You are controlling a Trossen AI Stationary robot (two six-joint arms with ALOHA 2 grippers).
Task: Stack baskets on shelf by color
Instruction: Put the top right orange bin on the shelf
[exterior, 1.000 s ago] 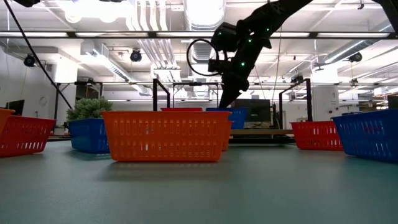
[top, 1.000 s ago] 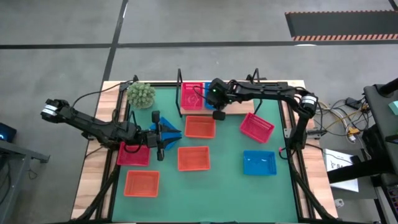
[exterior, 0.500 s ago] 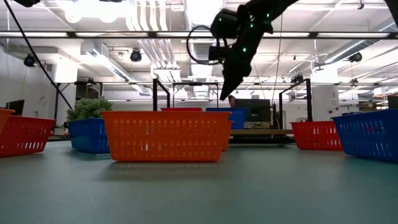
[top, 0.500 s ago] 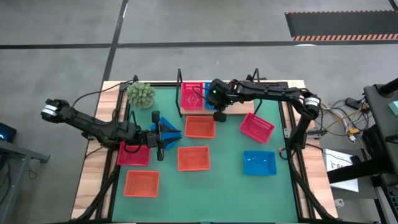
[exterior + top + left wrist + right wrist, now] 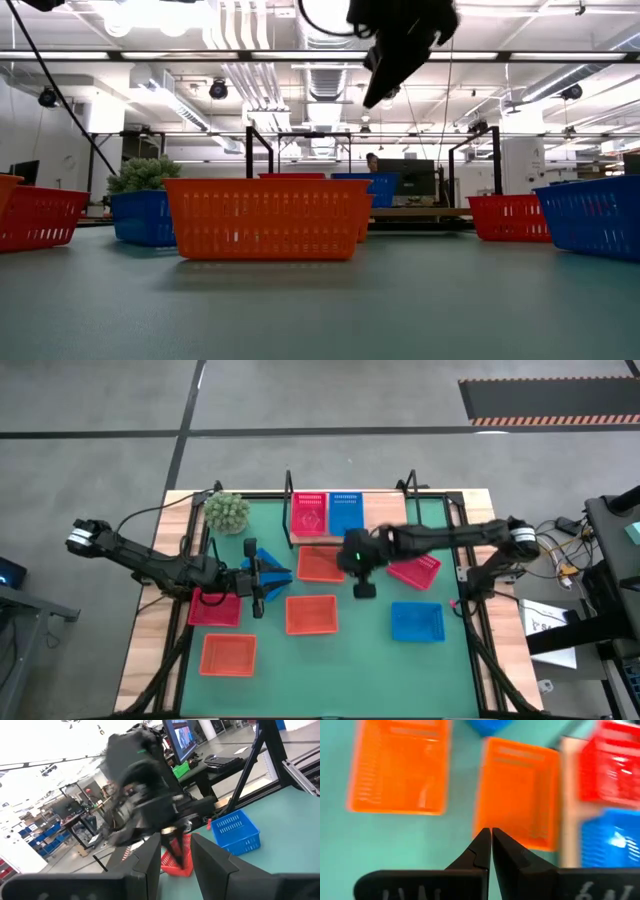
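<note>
- The right claw (image 5: 364, 588), tips pressed together and empty, hangs above the green mat (image 5: 365, 660) between two orange baskets (image 5: 321, 564) (image 5: 311, 614).
- A red basket (image 5: 309, 513) and a blue basket (image 5: 345, 512) sit side by side on the shelf (image 5: 383, 512).
- The left claw (image 5: 272, 582), fingers narrowly apart, is held high by a blue basket (image 5: 262, 558) near the plant (image 5: 227, 511).

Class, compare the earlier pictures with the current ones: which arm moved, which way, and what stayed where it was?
The right tool drew back from over the shelf to above the green mat, beside the orange basket, its fingers shut and empty. The left tool stayed at the tilted blue basket. The red basket and blue basket on the shelf did not shift.
</note>
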